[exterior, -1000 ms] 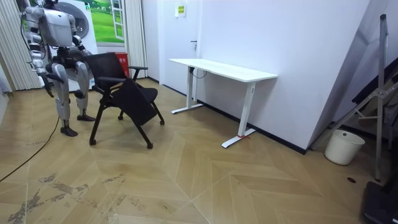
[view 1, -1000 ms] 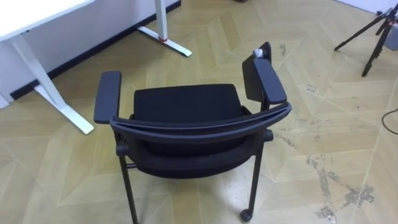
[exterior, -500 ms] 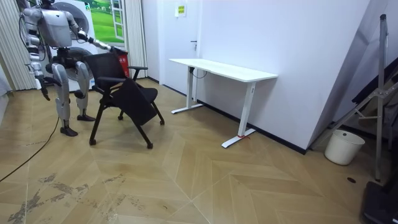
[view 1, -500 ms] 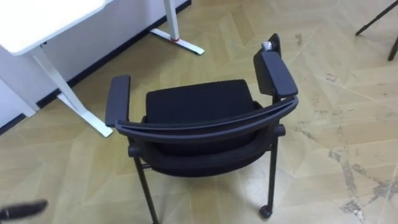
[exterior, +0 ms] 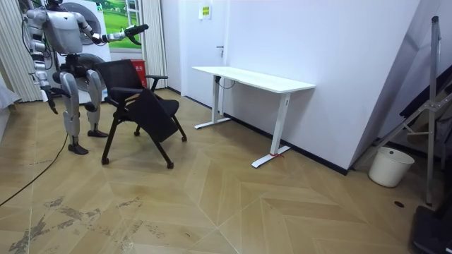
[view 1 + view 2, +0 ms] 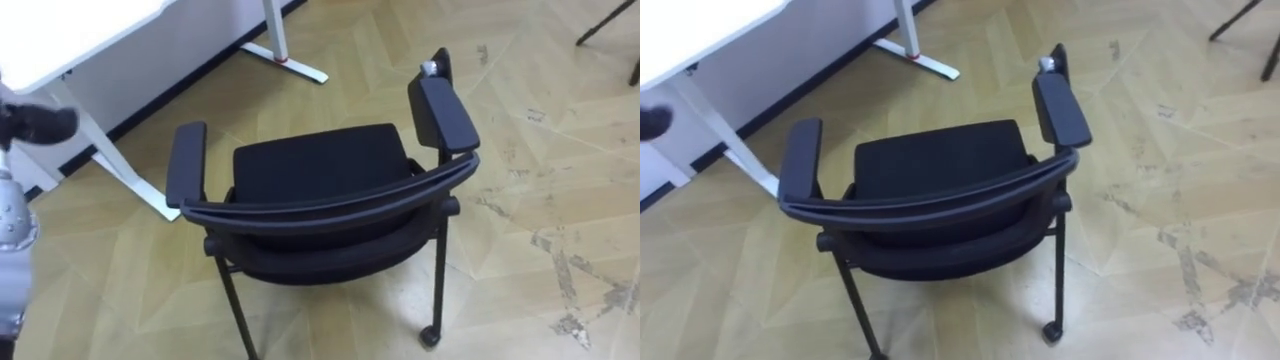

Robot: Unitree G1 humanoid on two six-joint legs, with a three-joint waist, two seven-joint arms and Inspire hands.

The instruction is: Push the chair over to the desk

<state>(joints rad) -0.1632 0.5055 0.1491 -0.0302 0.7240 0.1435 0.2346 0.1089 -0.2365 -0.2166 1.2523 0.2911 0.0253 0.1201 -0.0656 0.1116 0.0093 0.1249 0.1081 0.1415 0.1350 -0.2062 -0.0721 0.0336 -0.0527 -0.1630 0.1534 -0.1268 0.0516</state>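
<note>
A black chair (image 6: 320, 190) with two padded armrests stands just in front of me, its curved backrest (image 6: 330, 200) nearest and its seat facing the white desk. In the room view I stand behind the chair (image 5: 138, 106) at the room view's left. My left hand (image 6: 40, 122) is raised at the left, level with the desk's edge and apart from the chair. In the room view that arm stretches forward above the chair, with the left hand (image 5: 134, 30) well over the backrest. My right hand (image 5: 51, 106) hangs by my side.
A white desk (image 6: 60, 30) on white legs stands ahead to the left, one foot (image 6: 285, 65) reaching toward the chair. Tripod legs (image 6: 610, 20) show at the top right. A white bucket (image 5: 390, 166) sits by the far wall. Scuffed parquet lies to the right.
My left arm has swung up from low at the lower left to a raised, forward stretch above the chair. The chair has not moved; the head camera shifted a little.
</note>
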